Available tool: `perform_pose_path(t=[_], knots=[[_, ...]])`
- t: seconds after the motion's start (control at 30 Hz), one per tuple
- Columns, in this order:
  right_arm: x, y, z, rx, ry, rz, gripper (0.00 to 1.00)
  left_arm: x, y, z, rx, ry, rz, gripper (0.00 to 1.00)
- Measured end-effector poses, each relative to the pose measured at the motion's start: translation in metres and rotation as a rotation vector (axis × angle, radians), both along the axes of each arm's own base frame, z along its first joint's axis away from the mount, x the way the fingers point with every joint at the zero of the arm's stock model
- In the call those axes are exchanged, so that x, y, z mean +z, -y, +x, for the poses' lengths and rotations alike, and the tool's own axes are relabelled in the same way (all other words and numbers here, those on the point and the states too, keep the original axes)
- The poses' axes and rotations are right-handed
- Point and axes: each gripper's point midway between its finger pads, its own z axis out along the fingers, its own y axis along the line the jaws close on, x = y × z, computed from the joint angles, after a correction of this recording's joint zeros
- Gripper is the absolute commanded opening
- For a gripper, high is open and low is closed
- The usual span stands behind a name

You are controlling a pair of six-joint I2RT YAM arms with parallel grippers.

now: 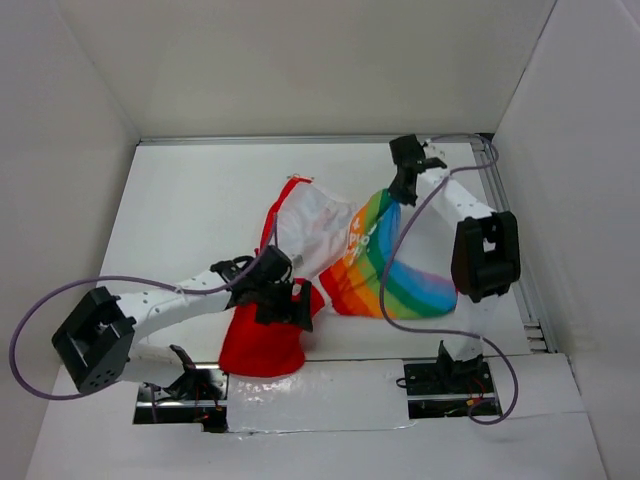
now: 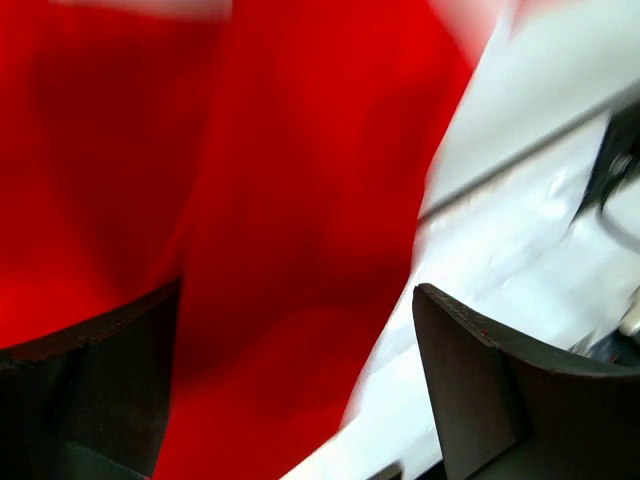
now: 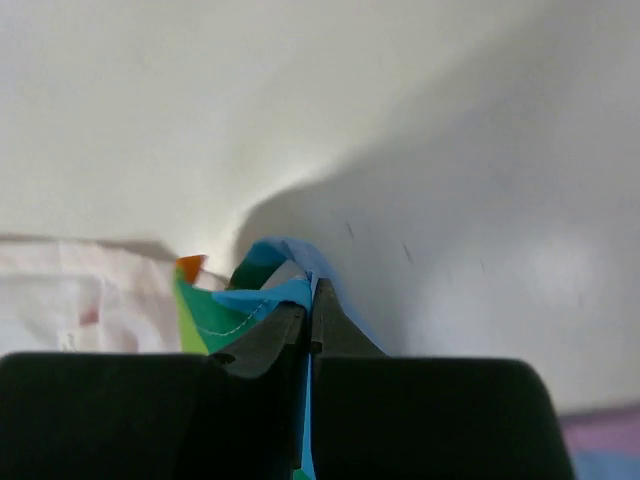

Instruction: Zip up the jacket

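The jacket lies crumpled mid-table, its white half on the left, its rainbow-striped half on the right and its red hood toward the near edge. My right gripper is at the far top corner of the rainbow half. In the right wrist view that gripper is shut on a blue fold of the jacket's hem. My left gripper hovers over the hood, open. The left wrist view is blurred, with red fabric between the wide-apart fingers.
White walls enclose the table on the left, back and right. A metal rail runs along the right side. Purple cables loop from both arms, one across the rainbow half. Arm bases sit at the near edge.
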Motion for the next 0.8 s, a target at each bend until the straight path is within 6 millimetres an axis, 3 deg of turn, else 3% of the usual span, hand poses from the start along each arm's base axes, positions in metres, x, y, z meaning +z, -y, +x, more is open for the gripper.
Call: perform_pose_path(t=[0.07,0.1,0.13,0.17,0.27,0.33,0.4,0.5,0.6,0.7,0.8], knots=[[0.017,0.009,0.039,0.019,0.056,-0.030,0.10,-0.006,0.010,-0.018,-0.064,-0.021,0.008,0.99],[0.024,0.014,0.054,0.030,0.078,-0.045,0.32,-0.011,0.014,-0.025,-0.085,-0.036,0.019,0.99],[0.031,0.019,0.066,0.038,0.098,-0.056,0.86,-0.017,0.019,-0.032,-0.102,-0.060,0.040,0.99],[0.038,0.022,0.072,0.045,0.113,-0.059,0.99,-0.021,0.023,-0.035,-0.112,-0.073,0.060,0.99],[0.055,0.026,0.074,0.109,0.135,-0.054,1.00,-0.028,0.038,-0.031,-0.098,-0.100,0.149,0.99],[0.064,0.027,0.058,0.138,0.151,-0.046,1.00,-0.018,0.054,-0.014,-0.065,-0.072,0.175,0.99],[0.068,0.024,0.027,0.157,0.152,-0.036,1.00,0.001,0.066,0.006,-0.031,-0.018,0.156,0.99],[0.064,0.018,-0.040,0.177,0.138,0.016,1.00,0.034,0.074,0.038,0.051,0.053,0.109,0.99],[0.054,0.005,-0.094,0.207,0.145,0.086,1.00,0.056,0.053,0.064,0.156,0.083,0.097,0.99],[0.025,-0.019,-0.135,0.269,0.094,0.150,1.00,0.068,0.020,0.087,0.276,0.086,0.105,0.99],[0.002,-0.044,-0.156,0.327,0.019,0.179,1.00,0.070,-0.012,0.109,0.390,0.090,0.111,0.99]])
